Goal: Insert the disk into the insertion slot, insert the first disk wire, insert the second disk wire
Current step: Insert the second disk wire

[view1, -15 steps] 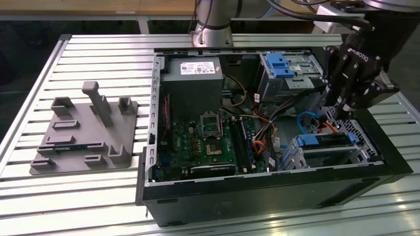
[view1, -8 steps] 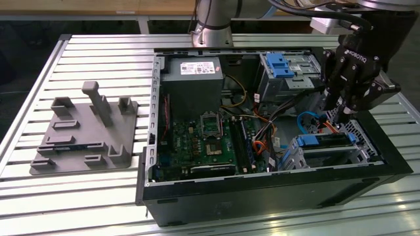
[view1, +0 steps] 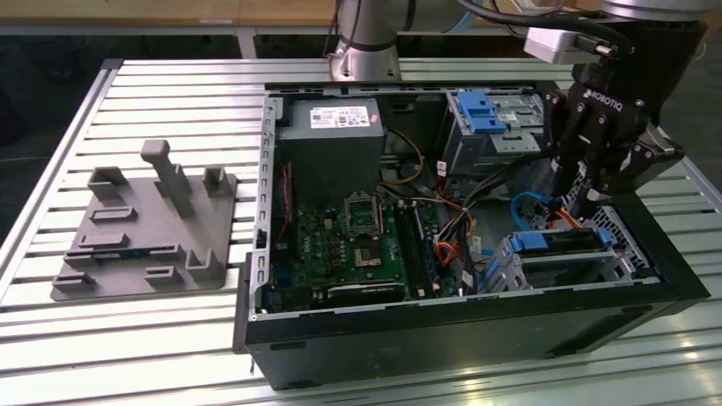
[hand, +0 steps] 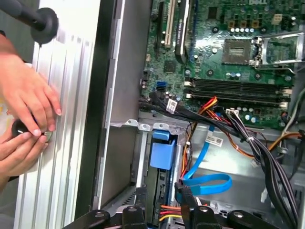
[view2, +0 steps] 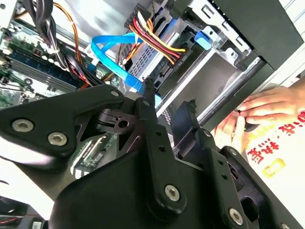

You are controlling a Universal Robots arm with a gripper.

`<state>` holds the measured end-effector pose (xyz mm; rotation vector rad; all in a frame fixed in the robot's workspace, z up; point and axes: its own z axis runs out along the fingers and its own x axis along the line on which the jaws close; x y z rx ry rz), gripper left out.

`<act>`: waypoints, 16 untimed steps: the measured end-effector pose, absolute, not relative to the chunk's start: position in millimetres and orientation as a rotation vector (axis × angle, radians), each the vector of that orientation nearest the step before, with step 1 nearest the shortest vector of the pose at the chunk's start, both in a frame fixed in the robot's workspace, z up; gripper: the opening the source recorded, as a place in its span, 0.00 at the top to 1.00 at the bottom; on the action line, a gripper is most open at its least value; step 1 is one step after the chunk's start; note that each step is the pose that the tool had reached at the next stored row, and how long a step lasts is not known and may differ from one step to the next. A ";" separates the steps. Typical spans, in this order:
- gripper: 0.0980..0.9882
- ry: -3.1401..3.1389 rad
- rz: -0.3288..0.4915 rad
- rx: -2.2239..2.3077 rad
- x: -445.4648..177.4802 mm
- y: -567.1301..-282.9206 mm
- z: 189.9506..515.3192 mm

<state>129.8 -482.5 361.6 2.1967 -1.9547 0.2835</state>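
Gripper (hand: 162,199): fingers parted, nothing clamped between them. The blue data cable (hand: 209,183) ends just beside one fingertip (hand: 190,207). Disk (view1: 560,244) seated in the insertion slot (view1: 508,266), directly below the gripper. Its long axis points toward the motherboard (view1: 338,245), wired end nearest the fingers.
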 end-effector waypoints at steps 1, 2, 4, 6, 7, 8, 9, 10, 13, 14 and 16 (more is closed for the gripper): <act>0.64 -1.950 0.284 2.198 129.7 -482.5 361.0; 0.64 -1.945 0.284 2.199 129.6 -482.5 360.3; 0.66 -1.934 0.285 2.202 129.5 -482.2 359.2; 0.74 -1.925 0.287 2.207 129.6 -481.5 358.1; 0.74 -1.921 0.288 2.209 129.6 -480.9 357.6; 0.74 -1.919 0.289 2.210 129.6 -480.1 357.1; 0.74 -1.917 0.290 2.211 129.7 -478.2 356.9; 0.74 -1.917 0.290 2.211 129.6 -474.2 356.8; 0.74 -1.917 0.290 2.211 129.6 -465.9 356.8; 0.74 -1.917 0.290 2.211 129.5 -464.4 356.9; 0.74 -1.917 0.290 2.211 129.5 -464.0 356.8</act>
